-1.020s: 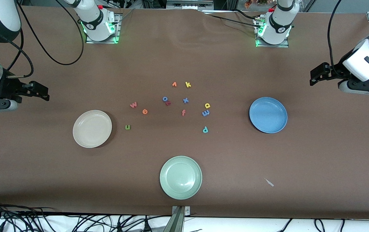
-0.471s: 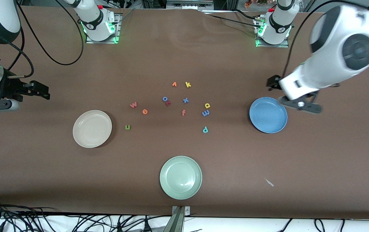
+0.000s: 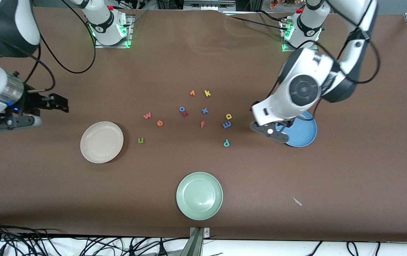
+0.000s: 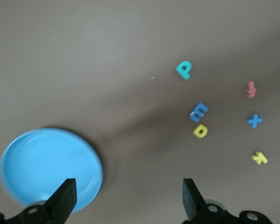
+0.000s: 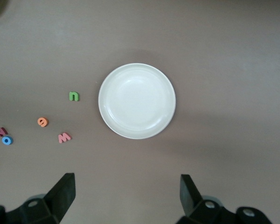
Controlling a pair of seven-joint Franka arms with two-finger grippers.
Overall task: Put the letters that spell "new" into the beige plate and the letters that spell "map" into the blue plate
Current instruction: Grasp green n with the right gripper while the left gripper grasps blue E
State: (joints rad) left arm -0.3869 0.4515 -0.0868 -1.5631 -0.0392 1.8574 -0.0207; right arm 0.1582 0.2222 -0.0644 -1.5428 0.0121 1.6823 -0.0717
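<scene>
Since none of the six letters has reached a plate, the first pick is the step in hand. The periwinkle m point(image 3: 227, 124) lies toward the left arm's end of the cluster, the yellow a point(image 3: 228, 116) touching or just beside it at twelve o'clock, the teal p point(image 3: 226, 143) near it at six. The blue plate point(image 3: 304, 137), bare inside, sits at three o'clock from them.

The left gripper point(image 3: 258, 125) hangs over the table between that plate's rim and the m, fingers point(image 4: 65, 199) spread wide and holding nothing. It looks bound for this trio. The p stands alone, so it is probably the cleaner first grab. The a and m crowd each other, and a careless closing could catch both or flick one away, so the gripper should come straight down with one finger in whatever gap there is.

The red w point(image 3: 147, 115), orange e point(image 3: 159, 123) and green n point(image 3: 140, 140) lie at about two to three o'clock from the beige plate point(image 3: 101, 142). The right gripper point(image 3: 59, 105), jaws also apart and empty, hovers over bare table at ten o'clock from that plate. The pale green plate point(image 3: 199, 195) is nearest the camera.
</scene>
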